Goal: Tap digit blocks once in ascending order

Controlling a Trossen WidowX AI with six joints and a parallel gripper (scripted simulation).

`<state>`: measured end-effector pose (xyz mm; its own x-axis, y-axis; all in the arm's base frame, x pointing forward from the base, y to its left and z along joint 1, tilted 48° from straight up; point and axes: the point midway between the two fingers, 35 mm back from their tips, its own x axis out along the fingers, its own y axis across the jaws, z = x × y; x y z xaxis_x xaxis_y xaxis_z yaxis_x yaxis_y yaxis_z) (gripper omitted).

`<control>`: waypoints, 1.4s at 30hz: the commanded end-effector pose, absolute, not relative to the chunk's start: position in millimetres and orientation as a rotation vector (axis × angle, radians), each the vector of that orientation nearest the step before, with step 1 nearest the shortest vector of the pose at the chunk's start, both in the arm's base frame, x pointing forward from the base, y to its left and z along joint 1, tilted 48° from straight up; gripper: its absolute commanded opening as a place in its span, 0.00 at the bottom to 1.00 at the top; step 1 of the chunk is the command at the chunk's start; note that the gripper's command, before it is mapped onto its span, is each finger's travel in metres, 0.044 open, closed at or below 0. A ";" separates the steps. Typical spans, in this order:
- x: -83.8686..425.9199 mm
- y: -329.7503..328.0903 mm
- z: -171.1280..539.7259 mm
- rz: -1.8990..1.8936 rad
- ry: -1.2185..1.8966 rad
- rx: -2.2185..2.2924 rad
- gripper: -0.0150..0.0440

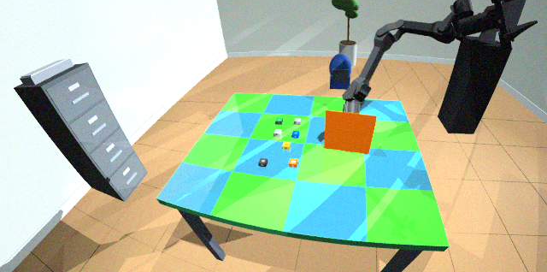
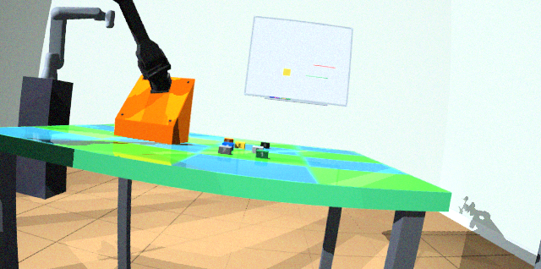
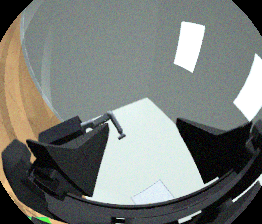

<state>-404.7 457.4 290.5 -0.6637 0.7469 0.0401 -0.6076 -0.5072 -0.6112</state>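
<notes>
- The dark robot arm rises from the far side of the counter, bends at an elbow and reaches out toward a tall black pedestal beside the counter.
- The arm's lower end sits behind an orange wedge-shaped panel standing on the counter, but the top and exterior views show the gripper itself.
- In the wrist view the gripper points up at the wall and ceiling, with its two dark fingers spread wide apart and nothing between them.
- Seven small blocks sit in a loose cluster near the middle of the checkered green and blue counter, well apart from the arm.
- Farthest back are a green block and a grey block.
- Just in front of those are a white block and a blue block.
- A yellow block sits nearer still, then a black block and an orange block side by side.
- The digits printed on the blocks are too small to read.
</notes>
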 end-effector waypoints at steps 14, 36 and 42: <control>-173.2 561.9 241.2 1.767 -0.398 -0.611 0.93; 226.8 459.6 151.2 0.921 0.323 -0.853 0.93; 305.8 373.7 131.0 0.659 0.524 -0.860 0.93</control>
<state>272.9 418.4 140.6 0.6485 0.4391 -0.6218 -0.7607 0.4050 -0.5073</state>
